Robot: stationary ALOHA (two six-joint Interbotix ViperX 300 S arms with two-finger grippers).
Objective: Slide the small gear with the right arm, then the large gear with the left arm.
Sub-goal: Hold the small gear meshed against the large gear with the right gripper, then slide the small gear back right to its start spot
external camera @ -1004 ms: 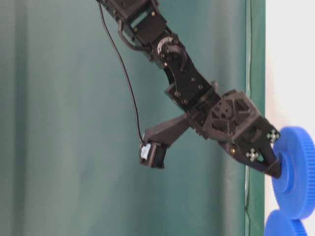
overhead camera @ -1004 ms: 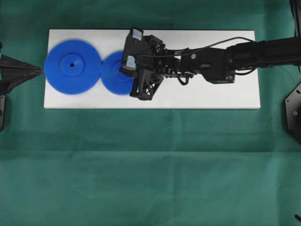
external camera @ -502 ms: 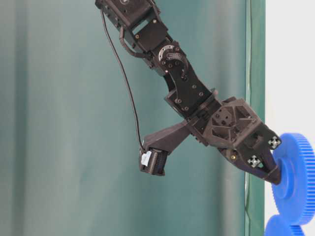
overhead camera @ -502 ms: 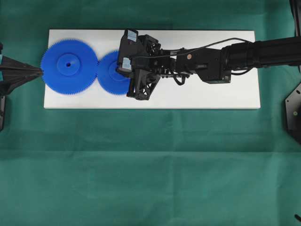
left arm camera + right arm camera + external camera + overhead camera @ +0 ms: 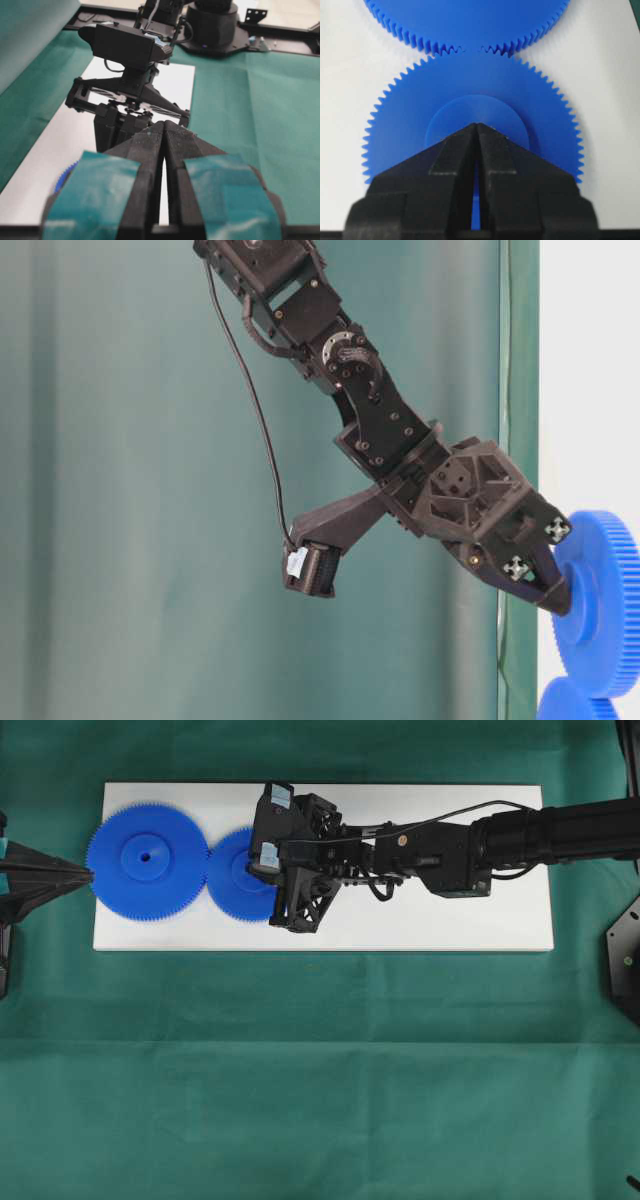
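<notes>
Right gripper (image 5: 477, 126): fingers pressed together, tip on small gear (image 5: 470, 107) hub.
Left gripper (image 5: 163, 131): together, beside large gear (image 5: 147, 862).
Risk: meshed teeth jamming, or tip slipping off hub.

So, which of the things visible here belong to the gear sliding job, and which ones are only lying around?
Belonging to the job:
- smaller blue plastic toothed gear, right gripper shut, fingers on its hub
- larger blue plastic toothed gear, its teeth meeting the smaller one's
- left gripper, shut, beside the larger gear
- white rectangular board under both gears

Only lying around:
- green cloth covering the table
</notes>
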